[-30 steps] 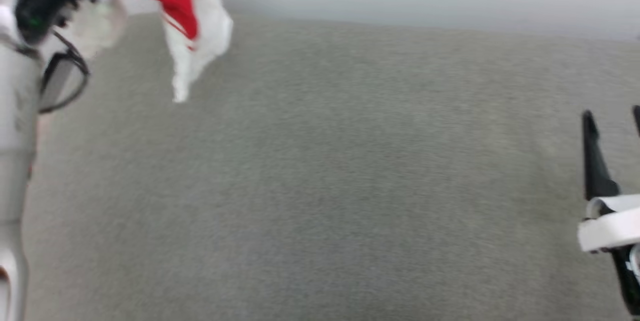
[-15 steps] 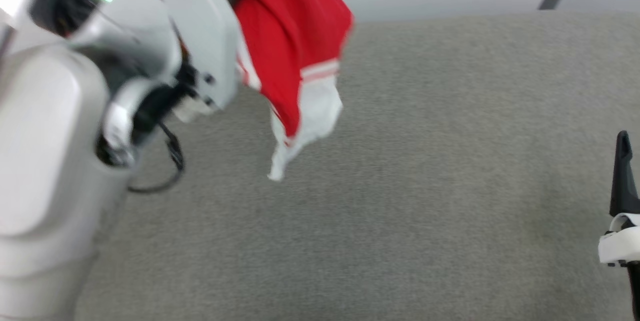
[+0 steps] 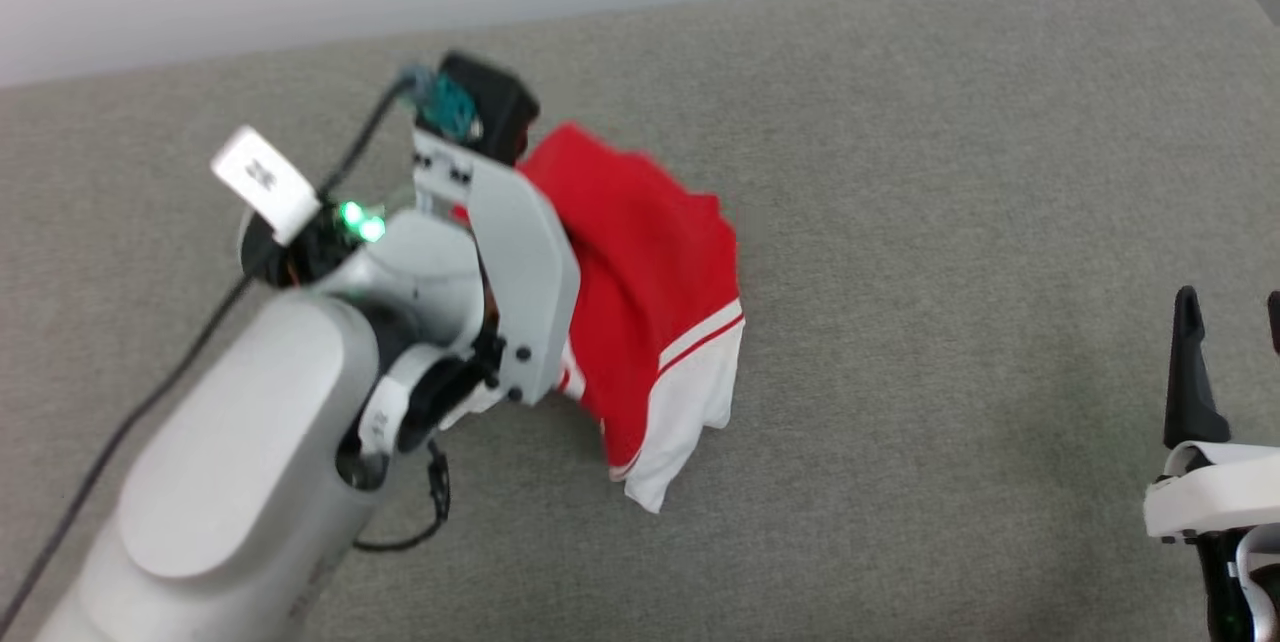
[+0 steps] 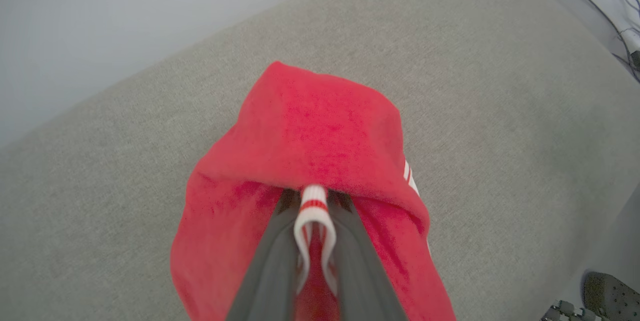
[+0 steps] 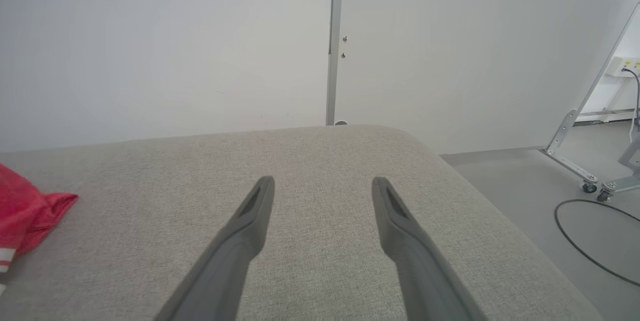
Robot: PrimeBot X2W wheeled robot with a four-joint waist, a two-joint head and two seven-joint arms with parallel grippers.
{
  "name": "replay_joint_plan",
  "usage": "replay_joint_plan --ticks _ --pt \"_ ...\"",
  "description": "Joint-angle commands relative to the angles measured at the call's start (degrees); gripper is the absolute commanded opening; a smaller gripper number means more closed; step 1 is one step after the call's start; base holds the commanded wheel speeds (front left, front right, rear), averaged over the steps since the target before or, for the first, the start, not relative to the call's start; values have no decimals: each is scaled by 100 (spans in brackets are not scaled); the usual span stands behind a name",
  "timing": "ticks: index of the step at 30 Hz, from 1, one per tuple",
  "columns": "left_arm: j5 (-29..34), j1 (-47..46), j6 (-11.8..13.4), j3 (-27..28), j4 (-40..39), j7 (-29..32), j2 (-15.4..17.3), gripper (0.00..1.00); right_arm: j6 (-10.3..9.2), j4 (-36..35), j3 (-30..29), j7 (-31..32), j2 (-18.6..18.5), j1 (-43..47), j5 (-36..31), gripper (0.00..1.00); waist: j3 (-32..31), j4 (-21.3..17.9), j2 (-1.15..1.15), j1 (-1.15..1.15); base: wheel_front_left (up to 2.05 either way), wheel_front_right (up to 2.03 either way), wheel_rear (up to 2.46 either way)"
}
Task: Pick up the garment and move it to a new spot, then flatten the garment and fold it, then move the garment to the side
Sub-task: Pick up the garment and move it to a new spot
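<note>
The left arm (image 3: 250, 442) stands in front of the garment (image 3: 650, 262), so part of the red cloth is hidden. The left gripper (image 4: 314, 198) has its tips tucked under the cloth. The cloth runs off the bottom of the left wrist view. A dark lumpy thing (image 4: 605, 293) in that view's bottom corner is cut off; I can't tell what it is. In the right wrist view just a corner of the cloth pokes in from the left edge. The right gripper (image 3: 1230, 307) is cut by the head view's right edge: 1 finger is whole, the other a sliver.
</note>
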Motion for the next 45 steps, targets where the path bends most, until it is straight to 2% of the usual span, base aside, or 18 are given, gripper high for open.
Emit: replay_joint_plan --ticks 1,14,19,25,28,29,30,35,39,45 --pt "-24 65 -16 -3 35 -20 8 0 0 19 5 -40 6 -56 38 100 60 -58 0 0 0 0 0" --pt "4 572 -325 -383 1636 -426 -108 0 0 511 255 -285 -6 -264 132 100 123 -219 0 0 0 0 0" --pt "23 586 -452 -581 2270 -554 -302 0 0 615 283 -333 -14 -291 157 100 84 -186 0 0 0 0 0" --pt "-180 499 -759 -593 2789 -740 -509 0 0 688 349 -319 -58 -290 192 100 -79 -111 0 0 0 0 0" --pt "-305 421 -938 -511 2771 -833 -514 64 0 696 362 -285 -88 -213 202 100 -220 -55 0 0 0 0 0" --pt "-276 379 -976 -510 2740 -878 -462 91 0 700 364 -272 -104 -181 209 100 -272 -32 0 0 0 0 0" --pt "-294 367 -1010 -500 2707 -906 -446 100 0 706 363 -257 -115 -155 210 100 -332 -5 0 0 0 0 0" --pt "-430 427 -1096 -376 2421 -1015 -325 100 0 699 401 -198 -166 -15 225 100 -635 131 0 0 0 0 0" --pt "-477 587 -1043 -281 2122 -1098 -181 100 0 653 437 -139 -193 114 207 100 -889 241 0 0 0 0 0" --pt "-592 955 -1010 17 1590 -1621 28 100 0 637 606 -130 -256 257 265 100 -1220 350 0 0 0 0 0"
